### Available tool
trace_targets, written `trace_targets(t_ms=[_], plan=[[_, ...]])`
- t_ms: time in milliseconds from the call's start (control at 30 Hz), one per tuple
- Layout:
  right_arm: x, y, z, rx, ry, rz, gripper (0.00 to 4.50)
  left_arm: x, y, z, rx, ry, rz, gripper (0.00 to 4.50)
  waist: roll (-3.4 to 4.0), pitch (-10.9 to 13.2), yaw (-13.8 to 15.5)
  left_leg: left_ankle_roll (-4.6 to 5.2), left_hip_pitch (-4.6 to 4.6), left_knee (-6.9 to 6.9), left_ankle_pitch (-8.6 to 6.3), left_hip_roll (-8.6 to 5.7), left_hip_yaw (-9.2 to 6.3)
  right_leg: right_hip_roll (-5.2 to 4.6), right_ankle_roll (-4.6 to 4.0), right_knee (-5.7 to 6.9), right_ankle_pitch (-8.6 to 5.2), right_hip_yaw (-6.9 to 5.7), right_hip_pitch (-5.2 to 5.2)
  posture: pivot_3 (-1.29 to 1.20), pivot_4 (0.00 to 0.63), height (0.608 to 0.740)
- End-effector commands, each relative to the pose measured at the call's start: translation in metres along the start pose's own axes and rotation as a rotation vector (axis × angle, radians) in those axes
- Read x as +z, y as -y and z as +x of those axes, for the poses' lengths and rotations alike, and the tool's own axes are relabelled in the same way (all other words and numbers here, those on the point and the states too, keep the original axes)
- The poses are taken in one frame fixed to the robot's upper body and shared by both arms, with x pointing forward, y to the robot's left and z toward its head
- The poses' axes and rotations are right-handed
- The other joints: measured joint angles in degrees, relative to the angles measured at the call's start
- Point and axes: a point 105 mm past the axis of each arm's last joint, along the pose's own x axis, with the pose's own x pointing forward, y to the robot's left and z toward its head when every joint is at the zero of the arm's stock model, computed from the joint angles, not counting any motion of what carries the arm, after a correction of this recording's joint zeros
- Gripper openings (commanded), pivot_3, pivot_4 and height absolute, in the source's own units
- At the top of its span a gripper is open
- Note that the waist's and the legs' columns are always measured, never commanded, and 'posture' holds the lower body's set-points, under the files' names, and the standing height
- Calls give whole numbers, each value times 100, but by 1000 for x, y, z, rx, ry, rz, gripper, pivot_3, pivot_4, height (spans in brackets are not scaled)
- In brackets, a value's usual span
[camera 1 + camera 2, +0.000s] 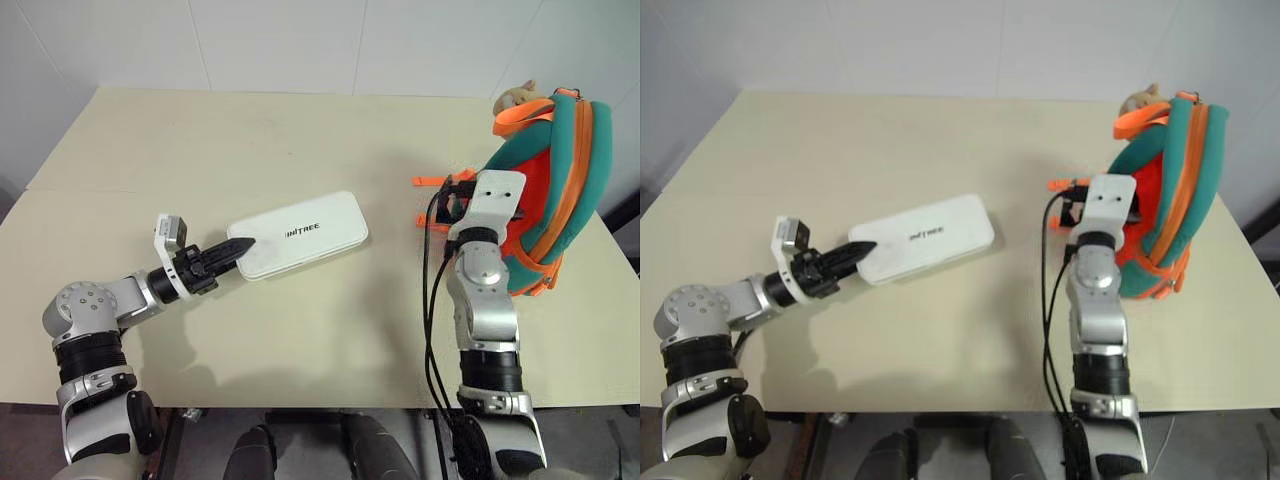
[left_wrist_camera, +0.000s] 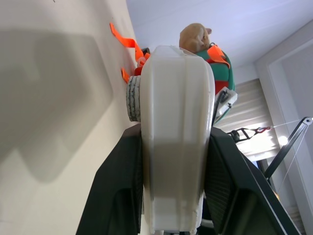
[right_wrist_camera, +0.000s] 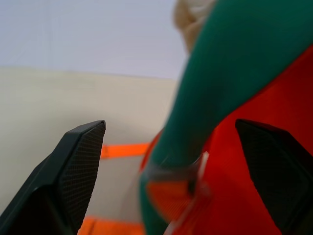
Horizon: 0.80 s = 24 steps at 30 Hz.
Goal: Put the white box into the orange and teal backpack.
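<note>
Presently the white box point(image 1: 298, 235) is held by one short end in the left gripper point(image 1: 232, 250), jaws closed on both flat faces, just over the table point(image 1: 200, 130) mid-area. Its long axis points toward the orange and teal backpack point(image 1: 560, 190), standing at the right edge. The right gripper point(image 3: 171, 166), jaws wide and empty, sits against the backpack. Contents of the backpack cannot be seen.

A plain indoor test room — likely a lab or demo space. A pale beige table point(image 1: 300, 140) stands against bare white wall panels point(image 1: 280, 40). The left wrist view shows a white ceiling, slatted window blinds point(image 2: 254, 117) and a black stand — possibly a tripod point(image 2: 288, 147).
</note>
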Motion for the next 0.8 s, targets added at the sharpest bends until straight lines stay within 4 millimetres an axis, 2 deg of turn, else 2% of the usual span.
trace_targets(t_ms=[33, 100, 200, 400, 567, 600, 700, 800], plan=[[14, 13, 18, -73, 76, 8, 4500, 3, 12, -3, -50, 28, 32, 1299, 0, 0, -19, 0, 0, -5, 0, 0, 1, 0, 0, -2, 0, 0, -1, 0, 150, 740], [11, 17, 29, -105, 58, 4, 4500, 2, 11, -5, -45, 35, 33, 1299, 0, 0, -51, -1, 0, -8, 1, 0, 2, 0, 0, -4, 0, 1, -2, 0, 150, 740], [11, 20, 37, -131, 69, 0, 3829, 2, 12, -5, -44, 44, 37, 1299, 0, 0, -99, -2, 0, -10, 2, 0, 1, -1, 0, -5, 0, 0, -2, 0, 150, 740], [12, 19, 42, -118, 86, 5, 1772, 3, 11, -9, -34, 66, 41, 1299, 0, 0, -137, -3, 0, -10, 2, 0, 0, -1, 0, -5, 0, 0, -1, 0, 150, 740], [20, 7, 42, -40, 97, 53, 150, 13, 10, -16, -4, 113, 63, 1299, 0, 0, -138, -6, 0, -10, 6, 0, -2, -1, 1, -3, 0, -1, 0, 0, 150, 740], [22, 2, 41, -7, 98, 71, 0, 16, 10, -17, 1, 127, 69, 1299, 0, 0, -139, -7, 0, -10, 7, -1, -2, -1, 2, -3, 1, -1, 1, 0, 150, 740], [31, -14, 36, 112, 109, 106, 0, 24, 10, -21, 17, 151, 86, 1299, 0, 0, -145, -9, 1, -10, 9, 0, -3, 0, 2, 1, 1, -1, -1, 0, 150, 740], [47, -40, 22, 296, 119, 168, 0, 33, 4, -26, 68, 167, 90, 1299, 1, 1, -160, -10, 1, -12, 9, 1, -4, 2, 2, 2, 1, -1, -2, 0, 150, 740]])
